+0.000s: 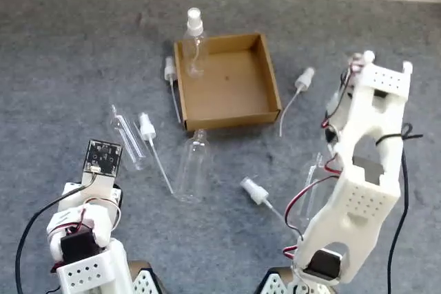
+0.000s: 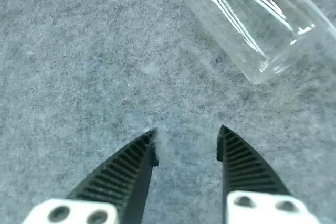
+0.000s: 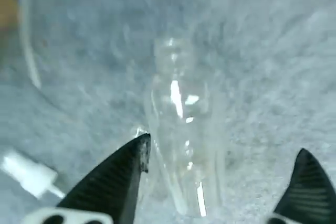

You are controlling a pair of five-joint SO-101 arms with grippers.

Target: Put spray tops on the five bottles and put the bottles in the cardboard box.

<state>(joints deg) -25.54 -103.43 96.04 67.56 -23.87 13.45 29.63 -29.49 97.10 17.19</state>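
Cardboard box (image 1: pixel 234 94), capped bottle (image 1: pixel 195 46) at its corner | we see left gripper (image 2: pixel 187 131) gaping | right gripper (image 3: pixel 223 148) spread over lying bottle (image 3: pixel 181 129)

A capped bottle (image 1: pixel 195 49) lies over the box's (image 1: pixel 234 84) far left corner. One spray top (image 1: pixel 170 72) lies just left of the box, a second spray top (image 1: pixel 304 79) to its right, an open bottle (image 1: pixel 192 164) just before it.

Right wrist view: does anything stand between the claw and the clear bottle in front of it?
Nothing visible does. The right claw is open, and the clear bottle lies straight ahead of it. A loose spray top lies off to one side, out of the way.
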